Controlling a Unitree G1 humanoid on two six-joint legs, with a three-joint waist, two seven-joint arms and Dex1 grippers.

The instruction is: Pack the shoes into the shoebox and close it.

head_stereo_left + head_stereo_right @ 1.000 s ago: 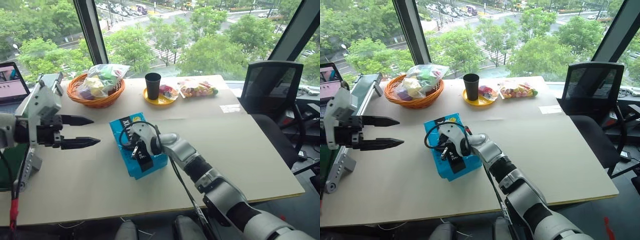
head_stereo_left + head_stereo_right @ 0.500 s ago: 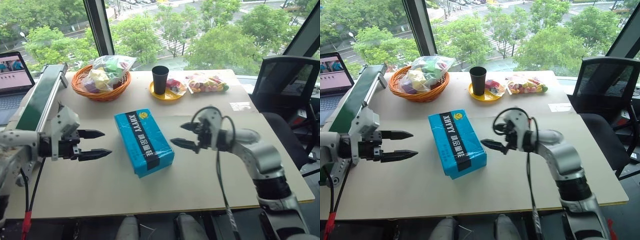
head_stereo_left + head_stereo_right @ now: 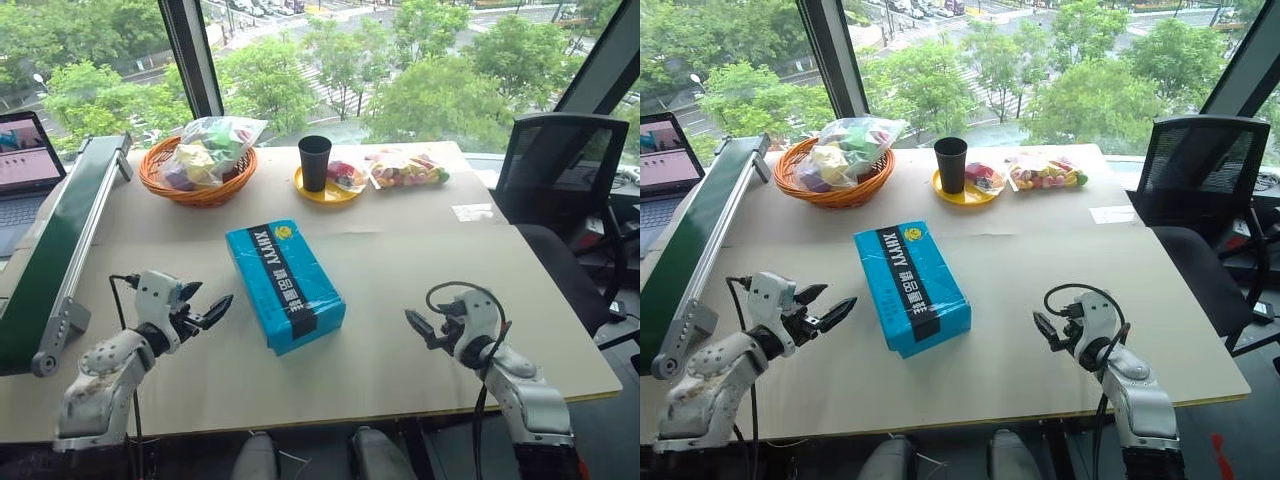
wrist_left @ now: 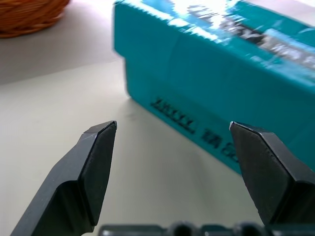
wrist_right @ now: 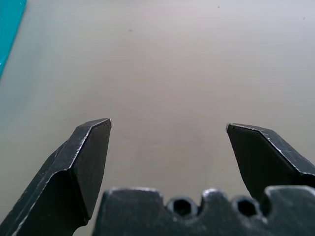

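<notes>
The shoebox [image 3: 285,285], turquoise with a black stripe, lies with its lid shut in the middle of the table. The shoes are hidden. My left gripper [image 3: 206,301] rests low over the table to the left of the box, open and empty, pointing at its side. The left wrist view has the box wall [image 4: 221,73] just beyond the parted fingertips [image 4: 101,142]. My right gripper [image 3: 424,322] sits low to the right of the box, a clear gap away, open and empty. In the right wrist view there is bare table between its fingers [image 5: 91,142].
At the back stand an orange wicker basket [image 3: 195,170] of wrapped toys, a black cup [image 3: 313,162] on a yellow plate and a bag of sweets [image 3: 405,172]. A green conveyor [image 3: 50,250] and laptop [image 3: 25,150] line the left edge. An office chair [image 3: 570,190] stands at right.
My right gripper has come off the box lid, opened, and swung right and down to the table. My left gripper has sunk towards the table. The box stays shut.
</notes>
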